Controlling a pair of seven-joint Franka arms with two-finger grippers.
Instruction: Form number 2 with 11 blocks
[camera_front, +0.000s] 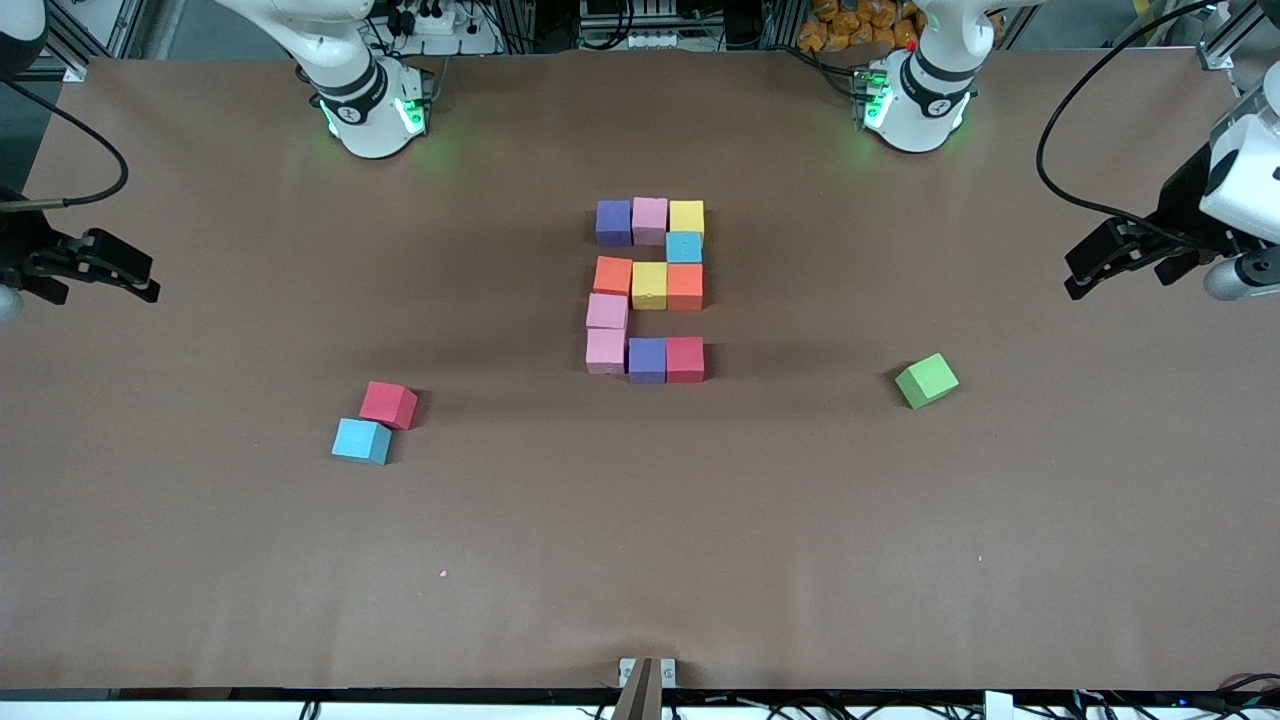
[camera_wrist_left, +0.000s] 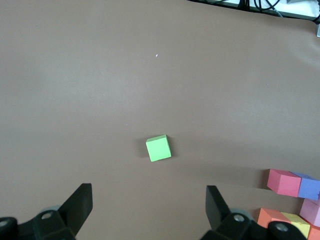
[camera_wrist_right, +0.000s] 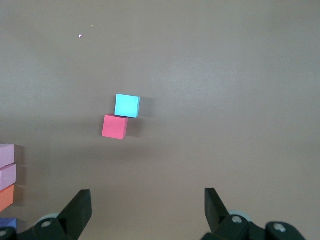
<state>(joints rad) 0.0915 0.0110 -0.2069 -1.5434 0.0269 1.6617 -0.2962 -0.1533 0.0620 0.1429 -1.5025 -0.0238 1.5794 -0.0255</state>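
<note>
We see the number 2 (camera_front: 648, 290) complete mid-worktop, eleven blocks touching. Both arms wait aside, left tool (camera_front: 1105, 262) and right tool (camera_front: 110, 272) wide, empty. Any return sweep risks nudging the loosely seated pink cubes (camera_front: 606, 331) askew.

We see the blocks (camera_front: 648, 290) as matt, foam-like cubes with soft edges and a faintly grainy skin, none of them shining. The green cube (camera_front: 926, 380) at centre right of the front view has the same dull foam look, as do the spare red cube (camera_front: 388, 404) and spare light blue cube (camera_front: 361, 440) at lower left. The table (camera_front: 640, 560) wears a brown, matt, paper-like sheet. We read the arm bases (camera_front: 372, 110) at the top as glossy white plastic, and the gripper fingers (camera_wrist_left: 80, 202) as matt black.
</note>
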